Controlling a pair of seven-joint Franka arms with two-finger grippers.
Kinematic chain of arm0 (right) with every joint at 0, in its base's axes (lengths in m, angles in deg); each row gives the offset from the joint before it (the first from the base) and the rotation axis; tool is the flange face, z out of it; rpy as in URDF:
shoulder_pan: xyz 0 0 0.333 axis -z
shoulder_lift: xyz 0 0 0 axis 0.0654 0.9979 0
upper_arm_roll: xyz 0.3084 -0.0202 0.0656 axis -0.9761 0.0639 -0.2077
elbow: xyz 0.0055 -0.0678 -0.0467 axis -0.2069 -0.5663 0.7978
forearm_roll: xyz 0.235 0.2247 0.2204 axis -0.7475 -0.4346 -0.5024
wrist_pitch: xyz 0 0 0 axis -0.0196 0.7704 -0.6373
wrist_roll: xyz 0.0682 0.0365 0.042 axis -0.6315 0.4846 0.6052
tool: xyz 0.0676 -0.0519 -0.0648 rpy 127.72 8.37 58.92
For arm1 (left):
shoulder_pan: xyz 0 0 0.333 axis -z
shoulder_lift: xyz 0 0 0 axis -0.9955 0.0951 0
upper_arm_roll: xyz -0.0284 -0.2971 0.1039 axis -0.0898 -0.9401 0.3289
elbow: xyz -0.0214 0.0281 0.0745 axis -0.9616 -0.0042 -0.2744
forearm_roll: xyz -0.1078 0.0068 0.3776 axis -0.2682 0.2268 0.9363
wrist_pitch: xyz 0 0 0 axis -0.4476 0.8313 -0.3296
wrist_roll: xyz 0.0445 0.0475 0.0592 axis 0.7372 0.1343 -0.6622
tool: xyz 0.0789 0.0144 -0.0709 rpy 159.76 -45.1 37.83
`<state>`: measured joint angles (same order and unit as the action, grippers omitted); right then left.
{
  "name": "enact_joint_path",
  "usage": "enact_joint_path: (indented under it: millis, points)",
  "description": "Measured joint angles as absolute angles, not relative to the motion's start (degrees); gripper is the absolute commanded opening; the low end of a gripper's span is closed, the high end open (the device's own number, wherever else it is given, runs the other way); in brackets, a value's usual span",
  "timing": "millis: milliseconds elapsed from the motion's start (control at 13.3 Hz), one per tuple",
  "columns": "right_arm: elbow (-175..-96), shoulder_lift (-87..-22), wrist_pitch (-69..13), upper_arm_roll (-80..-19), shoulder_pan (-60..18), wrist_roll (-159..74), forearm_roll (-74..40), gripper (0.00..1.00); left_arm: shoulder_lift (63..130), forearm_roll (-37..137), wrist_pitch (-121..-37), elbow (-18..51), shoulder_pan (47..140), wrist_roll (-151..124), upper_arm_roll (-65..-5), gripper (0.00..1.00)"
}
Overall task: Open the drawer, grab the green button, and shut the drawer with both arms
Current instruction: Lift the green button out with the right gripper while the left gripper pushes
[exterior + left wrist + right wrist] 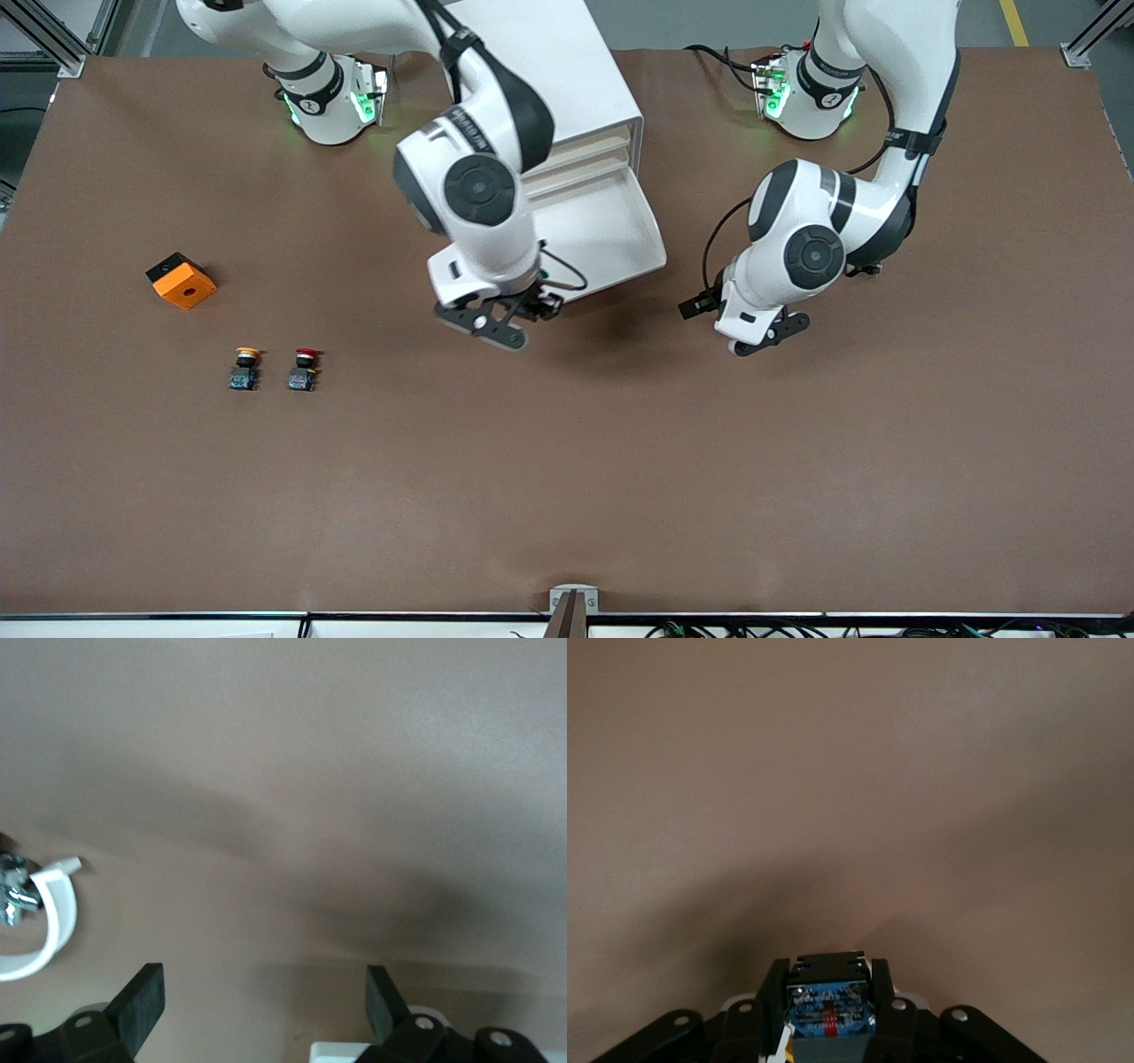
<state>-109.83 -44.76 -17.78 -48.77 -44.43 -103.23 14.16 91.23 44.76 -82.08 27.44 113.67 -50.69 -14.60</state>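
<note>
Right gripper: fingers clamped on the button, hanging over the table.
Left gripper: fingers spread wide, waiting over the table.

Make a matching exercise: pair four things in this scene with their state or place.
1. drawer
2. right gripper
3. left gripper
4. orange block

A. shut on the button
B. pulled out of the cabinet
C. open, holding nothing
D. on the table, toward the right arm's end

Pairs: 1-B, 2-A, 3-C, 4-D
</note>
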Motion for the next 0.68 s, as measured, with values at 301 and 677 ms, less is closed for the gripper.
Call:
enact_joint_path:
  millis: [301, 677]
  points:
    - [-113.2, -46.6, -17.8, -48.7, -37.4, -89.1, 14.2, 0.00, 95.5, 44.8, -89.8, 27.5, 119.3, -54.8, -15.1, 1.00]
    - [-120.1, -47.5, -24.5, -48.7, -30.8, -76.2, 14.1, 0.00, 102.5, 44.8, -99.9, 26.2, 123.0, -63.3, -16.4, 1.00]
